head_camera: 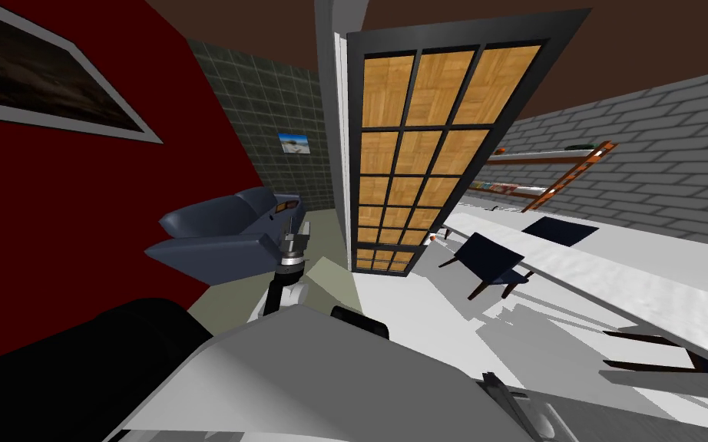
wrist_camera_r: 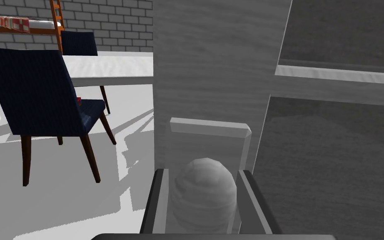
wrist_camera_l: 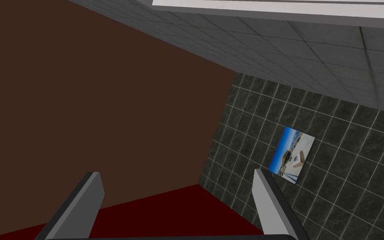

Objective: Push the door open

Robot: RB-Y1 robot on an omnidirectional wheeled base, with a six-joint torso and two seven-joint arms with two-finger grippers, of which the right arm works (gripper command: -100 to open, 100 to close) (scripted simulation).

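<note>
Room: grey brick wall (wrist_camera_r: 116, 16), with a white table (wrist_camera_r: 112, 68) and a blue chair (wrist_camera_r: 33, 91) off to one side of the right pincer (wrist_camera_r: 203, 173).
Door: the paned door (head_camera: 421, 153) stands ajar, its grey edge right ahead of the pincer.
Right pincer: clamped on the round grey knob (wrist_camera_r: 203, 200).
Left pincer (wrist_camera_l: 176, 173): wide, holding nothing, idle by the armchair (head_camera: 222, 226).
Push tip: grip firmly, press forward through the knob, and follow the swing arc so the fingers don't slip off.

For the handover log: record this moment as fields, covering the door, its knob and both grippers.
door: dark-framed door with tan wooden panes, partly open
knob: rounded grey knob on the door's grey face
right gripper: shut on the knob
left gripper: open, empty, near the dark blue armchair
beyond door: dark blue chair, white table
</note>
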